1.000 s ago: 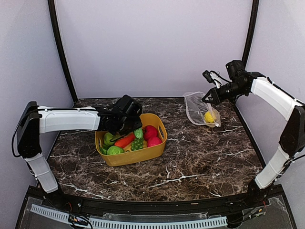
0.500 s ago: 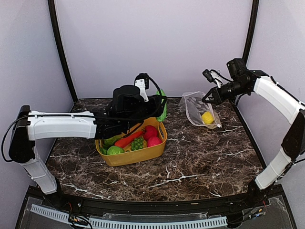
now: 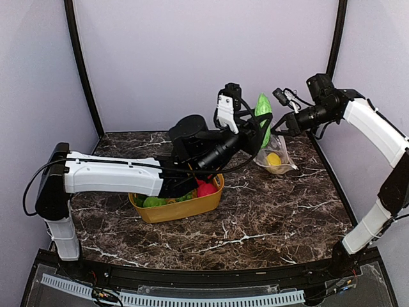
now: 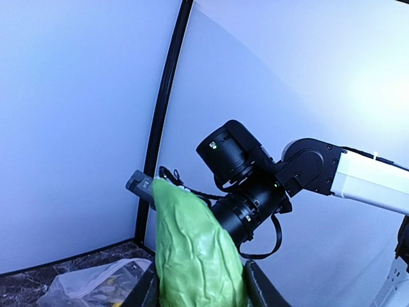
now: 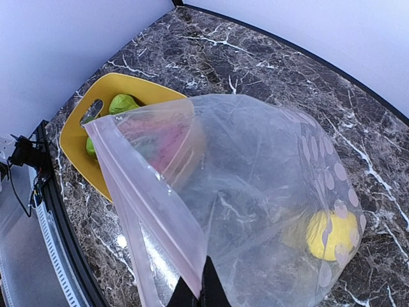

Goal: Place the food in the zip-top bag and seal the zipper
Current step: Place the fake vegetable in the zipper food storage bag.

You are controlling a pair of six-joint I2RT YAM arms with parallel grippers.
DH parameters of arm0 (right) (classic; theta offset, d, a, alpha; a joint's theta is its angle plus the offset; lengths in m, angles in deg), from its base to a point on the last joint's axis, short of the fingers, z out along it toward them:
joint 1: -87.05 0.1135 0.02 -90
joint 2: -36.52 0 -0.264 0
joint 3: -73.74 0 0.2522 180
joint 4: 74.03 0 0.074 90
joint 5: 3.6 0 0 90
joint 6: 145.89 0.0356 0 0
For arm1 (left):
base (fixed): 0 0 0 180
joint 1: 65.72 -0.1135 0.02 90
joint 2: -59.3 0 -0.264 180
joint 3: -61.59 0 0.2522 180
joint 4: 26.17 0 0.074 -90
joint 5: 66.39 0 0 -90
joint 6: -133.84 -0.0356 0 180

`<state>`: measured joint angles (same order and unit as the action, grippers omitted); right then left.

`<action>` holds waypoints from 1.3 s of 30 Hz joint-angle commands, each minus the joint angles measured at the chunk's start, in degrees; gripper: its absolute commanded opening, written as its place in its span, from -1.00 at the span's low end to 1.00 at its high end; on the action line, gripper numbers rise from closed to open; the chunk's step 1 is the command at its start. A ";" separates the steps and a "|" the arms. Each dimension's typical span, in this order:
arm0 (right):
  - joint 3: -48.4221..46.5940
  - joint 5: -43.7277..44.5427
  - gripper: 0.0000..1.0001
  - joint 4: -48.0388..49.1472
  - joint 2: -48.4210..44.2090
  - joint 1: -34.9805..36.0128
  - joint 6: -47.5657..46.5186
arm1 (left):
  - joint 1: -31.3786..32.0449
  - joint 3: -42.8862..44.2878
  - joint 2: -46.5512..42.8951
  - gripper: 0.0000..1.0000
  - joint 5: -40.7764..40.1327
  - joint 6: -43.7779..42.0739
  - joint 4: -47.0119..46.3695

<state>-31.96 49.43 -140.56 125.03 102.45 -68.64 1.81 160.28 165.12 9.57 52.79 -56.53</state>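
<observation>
My left gripper (image 3: 258,131) is shut on a green ribbed toy vegetable (image 3: 262,110), held high beside the zip-top bag (image 3: 276,155). In the left wrist view the vegetable (image 4: 195,249) stands upright between the two fingers (image 4: 263,289). My right gripper (image 5: 203,289) is shut on the mouth edge of the clear bag (image 5: 255,185) and holds it up, with the mouth facing the left arm. The zipper (image 5: 137,182) runs along that mouth edge and is unsealed. A yellow lemon (image 5: 332,233) lies in the bottom of the bag. More food sits in the yellow tub (image 3: 182,209).
The tub holds a green round piece (image 3: 153,202) and a red ball (image 3: 205,189); the left arm hides the others. The right arm's wrist (image 4: 249,185) is close to the right of the held vegetable. Black frame posts (image 3: 82,64) stand at the back corners.
The left arm has risen out of the tub with the green vegetable and swung right, up to the bag. The right gripper has lifted the bag's mouth a little.
</observation>
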 commanded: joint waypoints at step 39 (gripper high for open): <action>-2.62 -10.69 -1.00 -2.42 -3.79 -1.37 3.78 | 2.61 24.92 27.14 0.15 -27.52 -18.07 -19.34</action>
<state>-33.12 40.99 -143.56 122.10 101.77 -65.80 4.30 184.17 192.77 -16.09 34.98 -73.68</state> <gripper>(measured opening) 0.004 0.549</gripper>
